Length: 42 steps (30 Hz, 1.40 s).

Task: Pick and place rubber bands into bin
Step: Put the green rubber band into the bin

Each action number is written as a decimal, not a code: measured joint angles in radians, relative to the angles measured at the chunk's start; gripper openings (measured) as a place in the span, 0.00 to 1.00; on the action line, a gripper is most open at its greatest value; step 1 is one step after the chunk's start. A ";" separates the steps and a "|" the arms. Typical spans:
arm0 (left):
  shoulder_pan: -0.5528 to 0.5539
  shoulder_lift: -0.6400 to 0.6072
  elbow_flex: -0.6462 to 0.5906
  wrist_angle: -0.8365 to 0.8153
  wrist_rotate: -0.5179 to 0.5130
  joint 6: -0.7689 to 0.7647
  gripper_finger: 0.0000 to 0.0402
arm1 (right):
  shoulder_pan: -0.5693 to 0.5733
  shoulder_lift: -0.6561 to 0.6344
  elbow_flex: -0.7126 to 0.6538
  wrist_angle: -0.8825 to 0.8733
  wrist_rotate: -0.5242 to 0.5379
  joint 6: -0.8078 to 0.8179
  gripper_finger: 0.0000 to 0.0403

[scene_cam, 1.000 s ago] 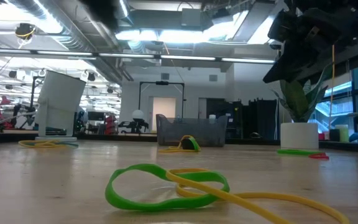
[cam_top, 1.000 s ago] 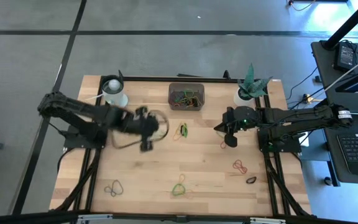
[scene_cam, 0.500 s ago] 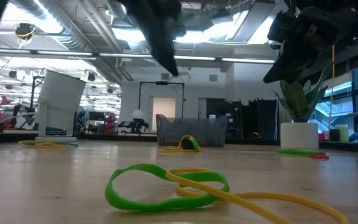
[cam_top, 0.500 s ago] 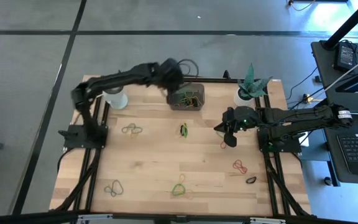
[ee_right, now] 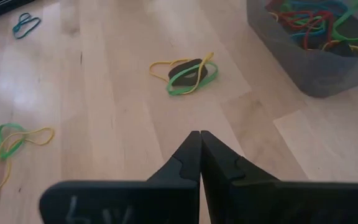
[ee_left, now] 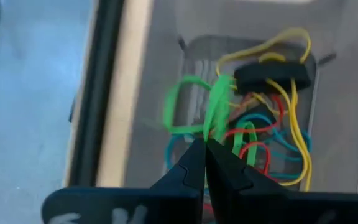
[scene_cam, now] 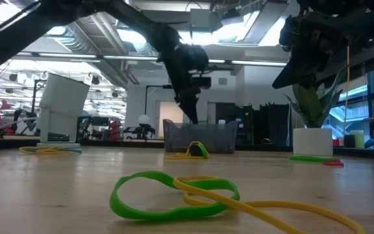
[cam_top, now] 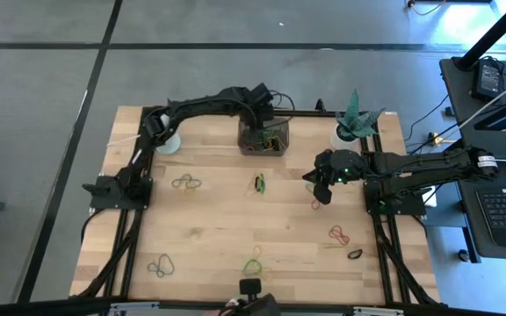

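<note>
The left gripper (cam_top: pixel 259 107) hangs directly above the bin (cam_top: pixel 281 124) at the far edge of the table (cam_top: pixel 209 228), its fingers clenched on a green rubber band (ee_left: pixel 213 106). In the left wrist view the band's loop droops from the fingertips (ee_left: pixel 197 149) straight toward the bin's inside. The deciding relation is therefore vertical: the bin lies straight below the held band, so letting go should drop the band in, provided the springy loop does not cling to the fingers.

The right gripper (cam_top: pixel 323 195) hovers over bare wood on the right half of the table, fingers pressed together on nothing. A tangle of green and yellow bands around a black one (ee_right: pixel 188 71) lies ahead of it, between it and the bin; this arm is the nearer one for that cluster.

The bin is a small grey-brown box with rounded corners and see-through walls, already holding red, yellow, green and blue-green bands (ee_left: pixel 272 146). The bands are thin, limp elastic loops that lie flat and knot together. More of them are scattered over the pale wooden tabletop: a pair on the left (cam_top: pixel 185 183), a dark one at the near left (cam_top: pixel 160 265), a green one at the near middle (cam_top: pixel 252 266), red ones on the right (cam_top: pixel 338 234).
</note>
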 joint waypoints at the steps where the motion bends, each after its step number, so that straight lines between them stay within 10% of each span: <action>1: -0.002 0.010 0.000 -0.006 0.000 0.008 0.01 | 0.000 0.000 0.000 0.000 0.001 0.000 0.02; 27: -0.025 0.040 0.001 -0.010 -0.089 0.008 0.27 | -0.002 0.000 0.000 -0.002 0.002 -0.007 0.02; 42: -0.081 -0.201 0.001 -0.205 -0.076 -0.270 0.25 | -0.002 0.000 0.000 -0.001 0.001 -0.008 0.02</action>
